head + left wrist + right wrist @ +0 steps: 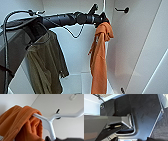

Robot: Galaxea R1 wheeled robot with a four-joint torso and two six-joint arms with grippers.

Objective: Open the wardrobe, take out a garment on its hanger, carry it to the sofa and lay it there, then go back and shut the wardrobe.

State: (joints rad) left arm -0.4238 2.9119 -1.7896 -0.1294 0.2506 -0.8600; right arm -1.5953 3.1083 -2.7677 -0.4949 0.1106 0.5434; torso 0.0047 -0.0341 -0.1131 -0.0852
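I am looking into the open wardrobe (75, 52), with its white back wall and white floor. My left arm reaches in from the left, and my left gripper (101, 18) is high up at the top of the orange garment (98, 60), which hangs bunched and straight down from it. In the left wrist view the white hanger (48, 122) carries the orange garment (22, 125) over one arm. Its neck runs down into the dark gripper parts, so the gripper looks shut on it. A thin white hook (104, 5) rises above the gripper.
An olive-green jacket (45, 67) hangs at the left, close under my left arm. A black wall hook (124, 10) sticks out of the right inner wall. The white right side wall and door (150, 50) stand close by. The right wrist view shows my own dark base (144, 116).
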